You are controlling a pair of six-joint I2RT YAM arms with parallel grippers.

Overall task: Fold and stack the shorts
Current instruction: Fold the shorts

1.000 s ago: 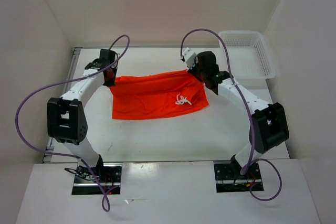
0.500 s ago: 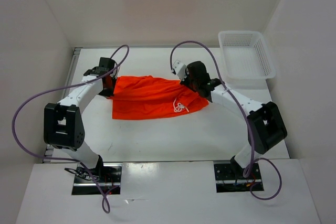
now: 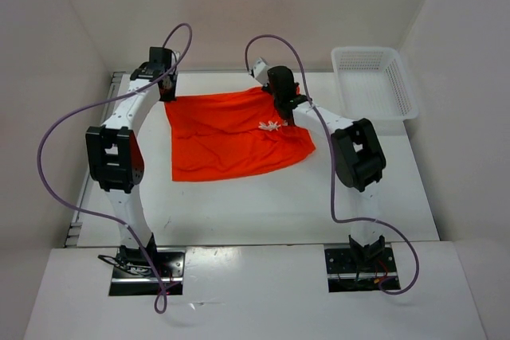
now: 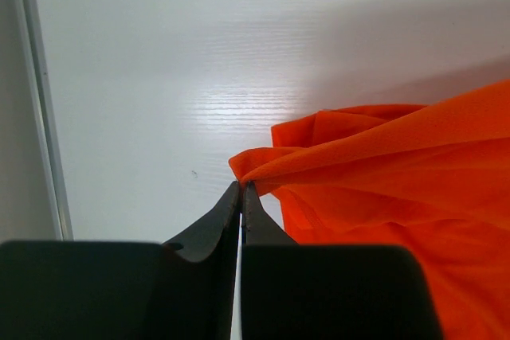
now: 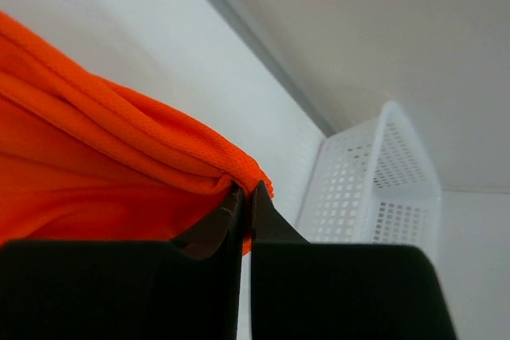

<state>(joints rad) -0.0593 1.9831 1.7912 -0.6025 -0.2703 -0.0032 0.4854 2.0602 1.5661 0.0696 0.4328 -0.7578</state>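
The orange shorts (image 3: pixel 231 133) are stretched out over the far middle of the table, their white drawstring (image 3: pixel 268 125) lying on top near the right. My left gripper (image 3: pixel 166 95) is shut on the shorts' far left corner; in the left wrist view (image 4: pixel 242 189) the cloth (image 4: pixel 382 173) is pinched at the fingertips. My right gripper (image 3: pixel 275 99) is shut on the far right corner; in the right wrist view (image 5: pixel 245 189) the waistband edge (image 5: pixel 119 129) is clamped between the jaws.
A white perforated basket (image 3: pixel 374 81) stands at the far right of the table, also in the right wrist view (image 5: pixel 374 189). White walls enclose the table on three sides. A metal rail (image 4: pixel 36 101) runs along the table's left edge.
Both grippers have moved toward the far wall with the shorts' corners in them. The shorts have been pulled back and spread wider and flatter.
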